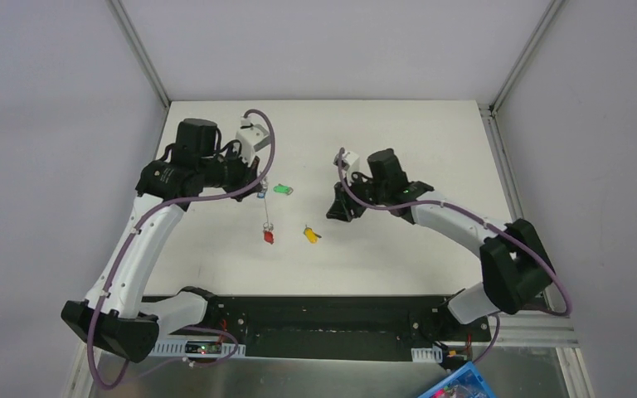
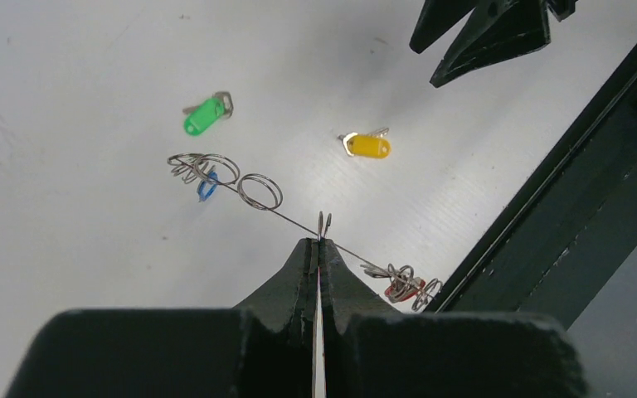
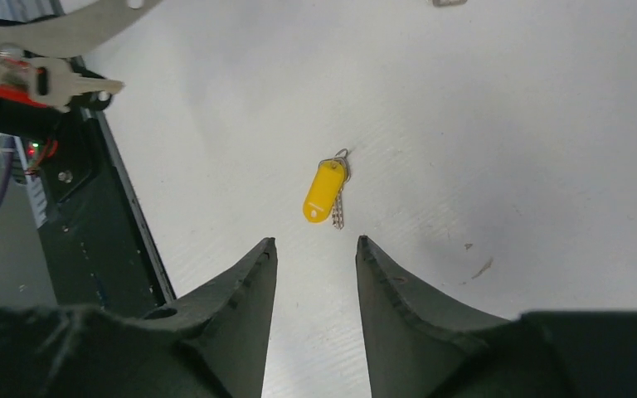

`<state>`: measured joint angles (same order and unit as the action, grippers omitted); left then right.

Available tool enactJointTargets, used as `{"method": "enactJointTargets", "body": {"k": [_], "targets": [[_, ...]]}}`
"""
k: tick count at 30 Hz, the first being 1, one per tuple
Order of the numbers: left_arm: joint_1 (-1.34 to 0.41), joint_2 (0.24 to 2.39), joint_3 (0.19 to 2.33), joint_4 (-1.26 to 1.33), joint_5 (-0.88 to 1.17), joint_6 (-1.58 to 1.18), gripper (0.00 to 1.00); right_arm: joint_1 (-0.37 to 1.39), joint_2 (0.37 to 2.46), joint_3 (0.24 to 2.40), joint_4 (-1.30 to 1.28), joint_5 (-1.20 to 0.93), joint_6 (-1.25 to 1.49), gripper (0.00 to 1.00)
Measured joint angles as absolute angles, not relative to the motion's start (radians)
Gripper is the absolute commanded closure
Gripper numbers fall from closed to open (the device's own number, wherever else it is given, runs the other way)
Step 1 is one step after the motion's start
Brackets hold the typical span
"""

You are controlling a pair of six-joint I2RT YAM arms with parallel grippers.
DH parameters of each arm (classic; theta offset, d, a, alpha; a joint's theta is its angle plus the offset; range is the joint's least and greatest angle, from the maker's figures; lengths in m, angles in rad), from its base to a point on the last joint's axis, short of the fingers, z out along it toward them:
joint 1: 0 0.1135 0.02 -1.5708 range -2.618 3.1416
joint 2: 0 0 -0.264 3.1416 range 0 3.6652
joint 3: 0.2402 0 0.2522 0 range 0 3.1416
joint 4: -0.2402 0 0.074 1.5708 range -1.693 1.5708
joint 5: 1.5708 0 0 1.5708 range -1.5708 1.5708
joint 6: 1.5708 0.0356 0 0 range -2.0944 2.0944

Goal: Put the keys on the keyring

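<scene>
Keys first: the red key [image 1: 269, 236] hangs at the low end of the keyring [image 2: 294, 222], which is a thin wire with a few loops on it. The blue key [image 2: 207, 187] sits up at the other, loopy end and looks threaded on, though I can't be totally sure. The green key [image 1: 281, 189] and yellow key [image 1: 309, 235] lie loose on the white table [image 1: 398, 133], apart from each other and off the wire. The left gripper [image 2: 318, 245] is clamped tight on the wire about midway along, with no gap between the fingers, and holds it up off the table so the red end dangles. That arm reaches forward over the left half of the table with its elbow raised. The right gripper [image 3: 315, 245] has a moderate gap between its fingers with nothing in it, and it points down at the table with the yellow key just ahead of the tips, not touching. Its arm stretches in low from the right side.
</scene>
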<state>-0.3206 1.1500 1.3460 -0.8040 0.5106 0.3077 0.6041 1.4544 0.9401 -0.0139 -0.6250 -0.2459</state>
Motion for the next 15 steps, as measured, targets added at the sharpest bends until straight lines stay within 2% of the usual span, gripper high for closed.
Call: {"method": "enactJointTargets", "body": {"k": [9, 15], "targets": [[-0.201, 1.047, 1.211, -0.836, 0.504, 0.336, 1.00, 0.778, 1.690, 1.067, -0.017, -0.425, -0.232, 0.61], [-0.181, 0.995, 1.175, -0.846, 0.493, 0.353, 1.00, 0.846, 1.827, 1.177, -0.045, -0.345, -0.229, 0.63]]}}
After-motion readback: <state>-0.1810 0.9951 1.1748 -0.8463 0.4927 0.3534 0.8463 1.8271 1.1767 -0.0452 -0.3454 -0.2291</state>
